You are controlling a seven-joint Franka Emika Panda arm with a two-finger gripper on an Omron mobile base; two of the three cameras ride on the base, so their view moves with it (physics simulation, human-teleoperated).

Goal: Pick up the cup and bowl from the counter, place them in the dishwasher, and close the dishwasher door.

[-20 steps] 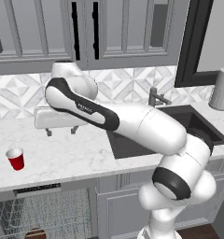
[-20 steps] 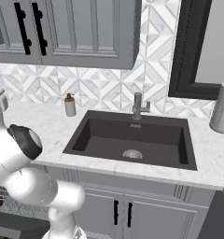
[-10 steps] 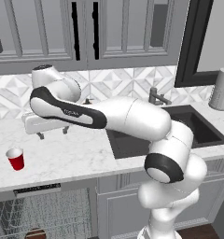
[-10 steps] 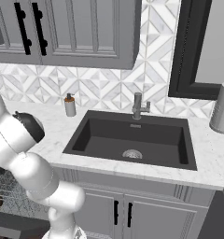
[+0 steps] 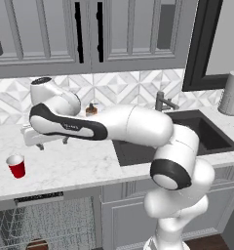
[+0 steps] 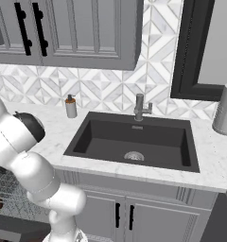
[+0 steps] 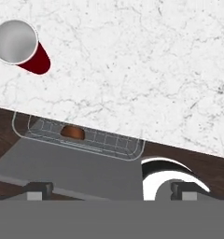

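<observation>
On counter (image 5: 70, 163): cup (image 5: 16, 165) unmarked, upright.

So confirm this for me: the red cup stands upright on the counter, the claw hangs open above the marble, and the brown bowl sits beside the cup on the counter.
Wrong about the bowl: it already lies in the dishwasher rack, below the counter edge, as the hand view shows. The rest holds: the cup stands upright on the counter, and the claw hangs open above the marble.
</observation>
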